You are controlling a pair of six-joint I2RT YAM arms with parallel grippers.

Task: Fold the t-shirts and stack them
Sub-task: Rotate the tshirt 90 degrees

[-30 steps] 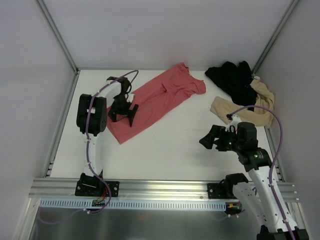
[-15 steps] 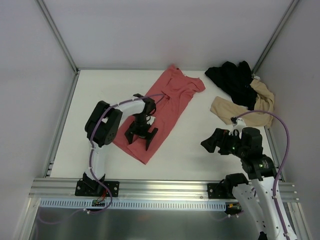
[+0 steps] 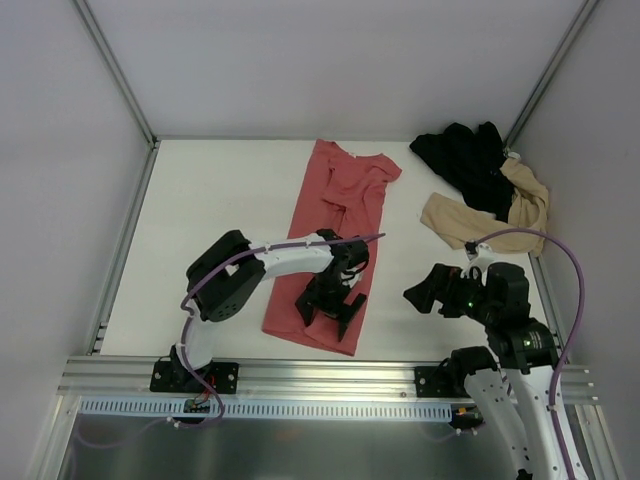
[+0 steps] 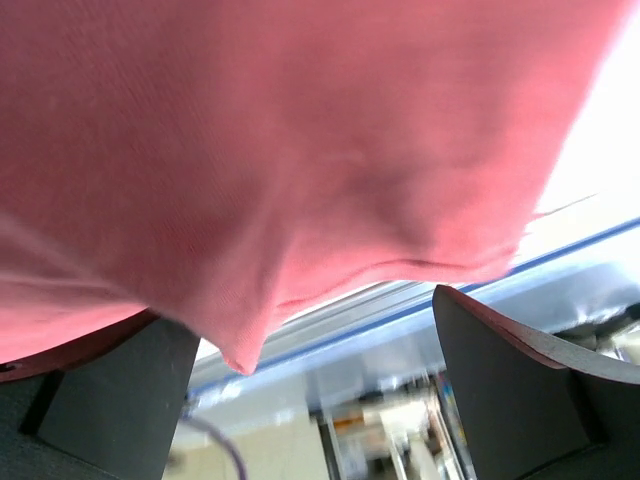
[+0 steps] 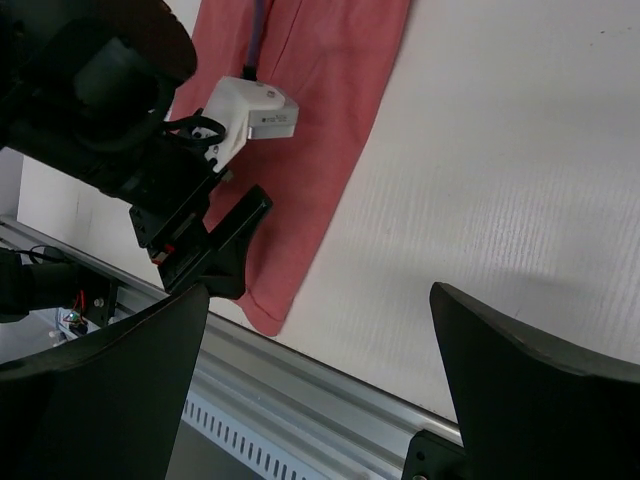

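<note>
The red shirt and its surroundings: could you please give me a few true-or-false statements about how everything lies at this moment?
1. The red shirt lies apart from the other two shirts. True.
2. The black shirt sits in the near left corner. False: it is in the far right corner, overlapping the tan shirt.
3. The left claw is over the red shirt's near end. True.
4. The right claw grips the tan shirt. False: it is open and empty, above the bare table.
</note>
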